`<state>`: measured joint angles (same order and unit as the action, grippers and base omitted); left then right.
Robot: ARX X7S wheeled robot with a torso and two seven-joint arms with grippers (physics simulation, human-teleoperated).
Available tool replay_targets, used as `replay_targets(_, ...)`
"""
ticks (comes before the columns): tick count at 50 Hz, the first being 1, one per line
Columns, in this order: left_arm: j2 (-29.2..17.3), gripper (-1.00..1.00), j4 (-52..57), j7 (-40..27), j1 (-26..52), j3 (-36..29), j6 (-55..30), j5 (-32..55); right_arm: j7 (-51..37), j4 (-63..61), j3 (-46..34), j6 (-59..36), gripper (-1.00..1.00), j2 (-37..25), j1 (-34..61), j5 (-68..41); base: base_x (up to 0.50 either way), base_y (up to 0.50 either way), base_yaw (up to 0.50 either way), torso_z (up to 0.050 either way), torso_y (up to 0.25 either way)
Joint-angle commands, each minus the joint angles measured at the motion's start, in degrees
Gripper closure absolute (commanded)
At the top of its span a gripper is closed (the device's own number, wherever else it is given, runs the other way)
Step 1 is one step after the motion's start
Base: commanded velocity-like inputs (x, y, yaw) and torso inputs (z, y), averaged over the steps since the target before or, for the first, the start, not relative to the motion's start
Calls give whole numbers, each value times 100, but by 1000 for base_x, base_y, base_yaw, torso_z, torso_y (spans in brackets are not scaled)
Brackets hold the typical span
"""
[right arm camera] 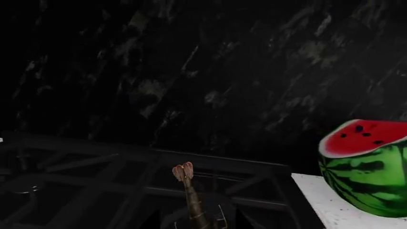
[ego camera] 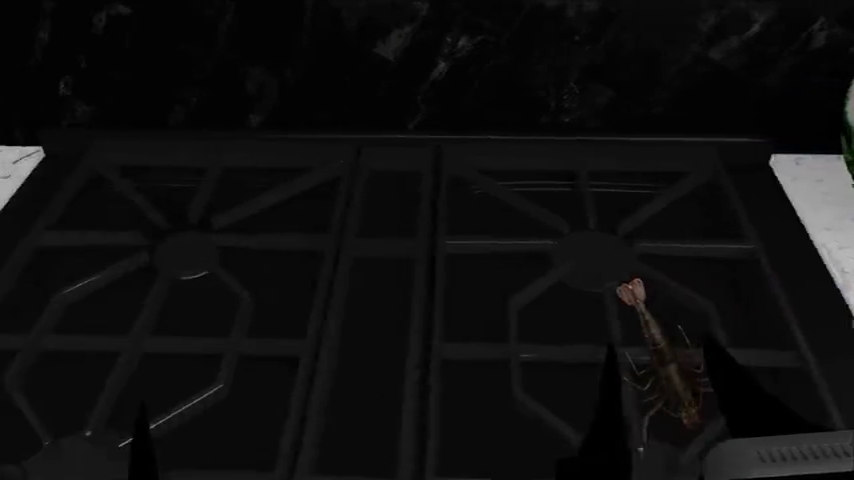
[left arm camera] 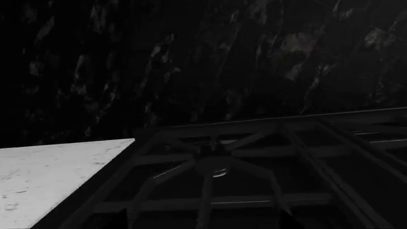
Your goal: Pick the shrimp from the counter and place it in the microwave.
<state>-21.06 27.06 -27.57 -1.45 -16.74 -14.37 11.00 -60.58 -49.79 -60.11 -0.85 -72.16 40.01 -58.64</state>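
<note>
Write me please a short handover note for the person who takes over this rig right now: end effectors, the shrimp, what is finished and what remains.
Right end effector: appears shut on the shrimp, held between its dark fingertips above the right burner of the stove, tail pointing away.
Left end effector: only a dark tip shows over the left burner; open or shut cannot be told, and nothing is seen in it.
Counter: white slab either side of the stove; the watermelon stands on the right part.
Done: shrimp is off the counter.
Left: carry it to the microwave, which is in no view, and release it inside.
</note>
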Motion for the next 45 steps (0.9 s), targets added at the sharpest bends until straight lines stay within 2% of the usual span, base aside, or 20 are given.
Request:
replay_targets(1, 60, -100, -203, 216, -8, 226, 90, 156, 136, 15, 164, -93, 100, 123, 37, 212, 27, 469, 0, 0, 0)
replay_targets(30, 9, -100, -234, 191, -24, 199, 123, 179, 191, 91, 130, -13, 100, 164, -97, 320, 29, 454, 0, 0, 0)
replay_targets(38, 0, -100, -275, 192, -24, 201, 160, 192, 120, 39, 178, 61, 100, 137, -106, 337, 4, 34, 0, 0, 0)
replay_targets(45, 19, -100, -283, 188, 44, 160, 125, 191, 12, -302, 378, -55, 100, -233, 142, 125, 2, 1, 0, 0, 0)
